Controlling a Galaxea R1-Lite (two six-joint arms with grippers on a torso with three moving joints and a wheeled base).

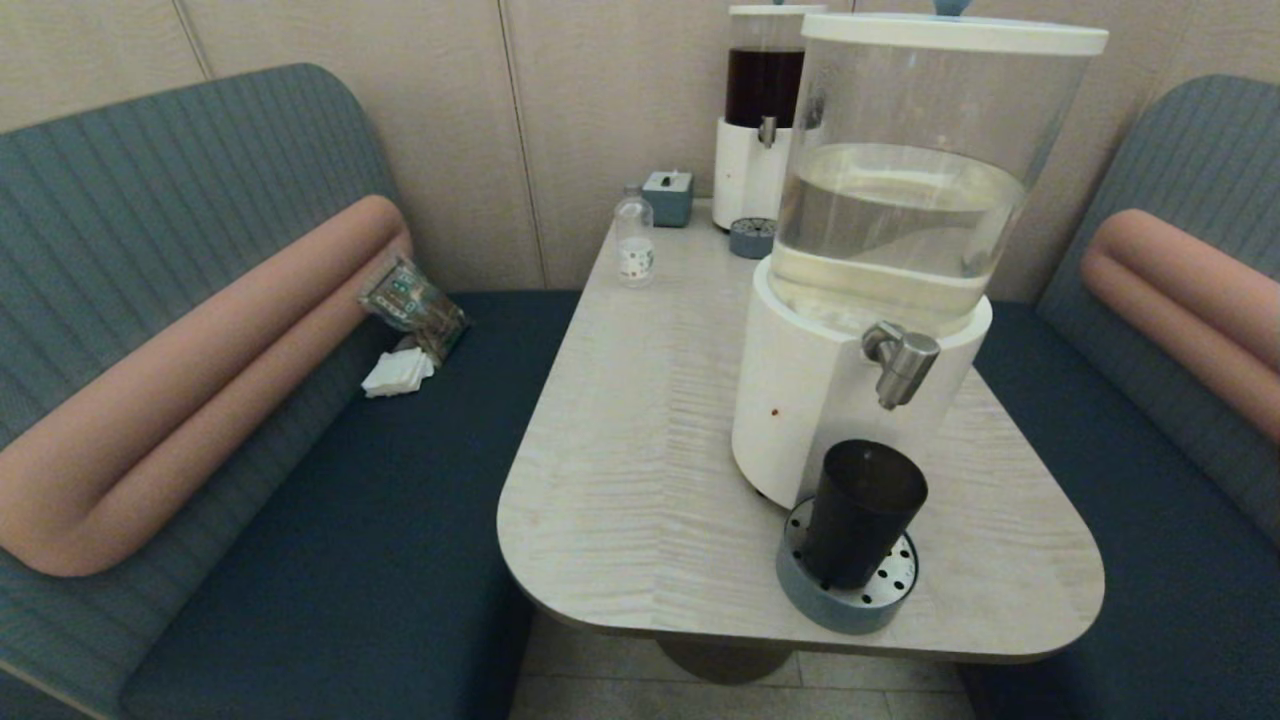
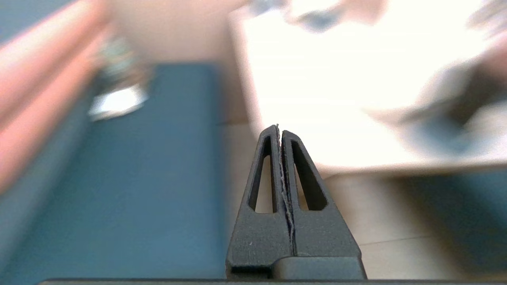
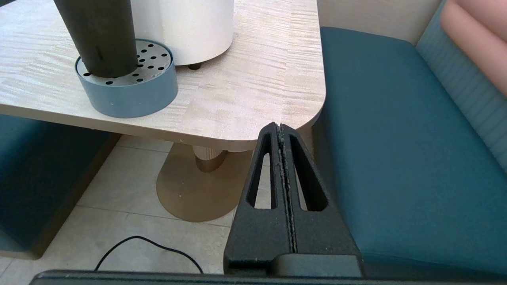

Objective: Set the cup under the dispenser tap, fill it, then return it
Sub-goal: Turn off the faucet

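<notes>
The dark tapered cup [image 1: 861, 512] stands upright on the round blue drip tray [image 1: 846, 606], below and slightly in front of the brushed-steel dispenser tap [image 1: 903, 362] of the big white-based, clear-tank dispenser [image 1: 890, 230]. The right wrist view shows the cup [image 3: 99, 35] on the tray [image 3: 130, 95]. My right gripper [image 3: 280, 127] is shut and empty, low beside the table's near right corner. Off the table's near left edge, my left gripper [image 2: 279, 128] is shut and empty as well. Neither arm shows in the head view.
At the back of the table [image 1: 640, 440] stand a second dispenser with dark liquid [image 1: 762, 120], its small drip tray [image 1: 752, 237], a clear bottle [image 1: 634, 238] and a tissue box [image 1: 668, 197]. Benches flank the table; a packet [image 1: 412, 302] and napkins [image 1: 398, 372] lie on the left bench.
</notes>
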